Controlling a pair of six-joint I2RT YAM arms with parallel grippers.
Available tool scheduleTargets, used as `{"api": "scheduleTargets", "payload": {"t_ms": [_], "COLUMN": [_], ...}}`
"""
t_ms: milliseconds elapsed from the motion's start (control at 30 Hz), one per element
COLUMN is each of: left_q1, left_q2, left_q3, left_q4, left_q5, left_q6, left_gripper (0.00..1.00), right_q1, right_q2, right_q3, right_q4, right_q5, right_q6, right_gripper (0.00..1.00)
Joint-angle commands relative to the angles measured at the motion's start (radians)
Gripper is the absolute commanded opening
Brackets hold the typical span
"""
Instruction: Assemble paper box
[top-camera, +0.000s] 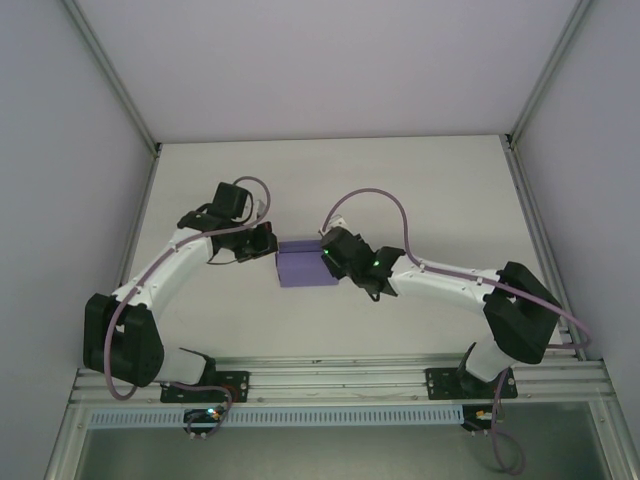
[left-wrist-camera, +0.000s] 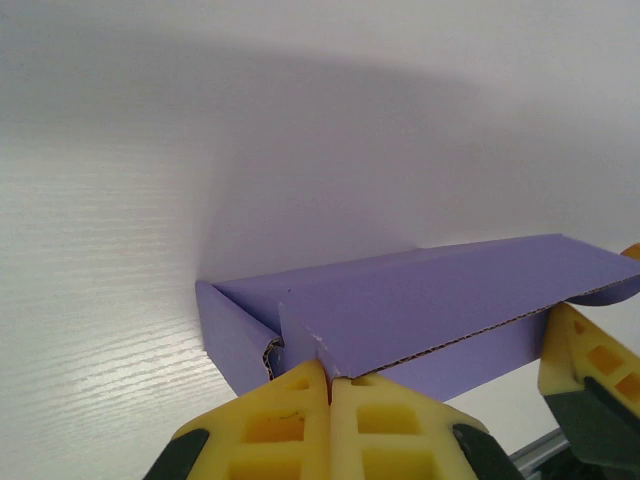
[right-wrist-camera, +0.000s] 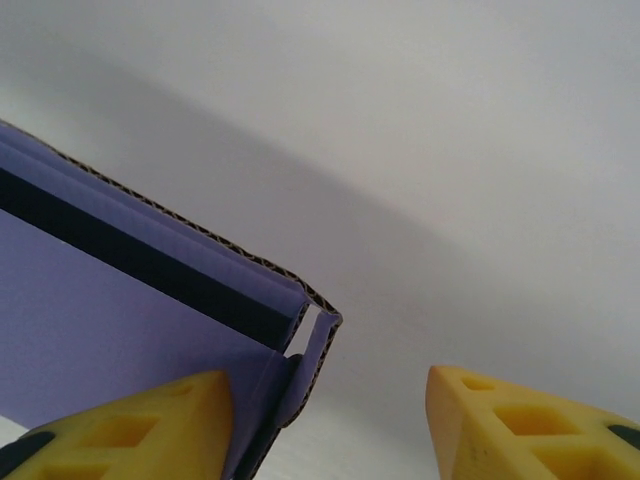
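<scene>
As I watched, the left end effector (left-wrist-camera: 330, 395) clamped the paper box (left-wrist-camera: 430, 300) mid-frame. The right end effector (right-wrist-camera: 328, 390) gaped alongside.

The paper box (top-camera: 308, 270) is matte purple corrugated card, folded into a low rectangular shape. It is held above the middle of the table (top-camera: 400, 180), long side along the near edge. Its lid stands slightly ajar, and the cut edges show brown.

Soft, even light casts a broad, diffuse shadow beside the paper box (left-wrist-camera: 430, 300); wrist views look slightly soft.
</scene>
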Motion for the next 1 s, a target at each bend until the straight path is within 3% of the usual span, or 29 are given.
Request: {"api": "scheduleTargets", "payload": {"t_ms": [0,133,267,500,600,833,967], "left_q1": [-0.019,-0.019,-0.02,-0.137,-0.148,-0.151,-0.153], "left_q2": [-0.011,-0.013,-0.004,0.027,0.021,0.017,0.017], "left_q3": [0.022,0.032,0.031,-0.014,-0.034,-0.058,-0.053], "left_q4": [-0.025,-0.054,-0.14,-0.16,-0.162,-0.179,-0.178], "left_q5": [0.036,0.059,-0.014,-0.151,-0.195,-0.224,-0.224], "left_q6": [0.02,0.025,0.077,0.113,0.108,0.112,0.114], "left_gripper": [0.0,0.0,0.0,0.0,0.0,0.0,0.0], "right_q1": [-0.007,-0.008,-0.007,-0.006,-0.006,-0.009,-0.019], "right_q2": [0.017,0.027,0.014,-0.015,-0.023,-0.101,-0.133], "right_q3": [0.022,0.028,0.011,-0.02,-0.017,-0.037,-0.042], "right_q4": [-0.022,-0.045,-0.041,-0.011,-0.019,-0.003,0.0], "right_q5": [-0.164,-0.161,-0.166,-0.188,-0.182,-0.241,-0.231], "right_q6": [0.059,0.069,0.074,0.098,0.107,0.109,0.115], "right_gripper": [0.49,0.45,0.44,0.45,0.45,0.56,0.54]}}
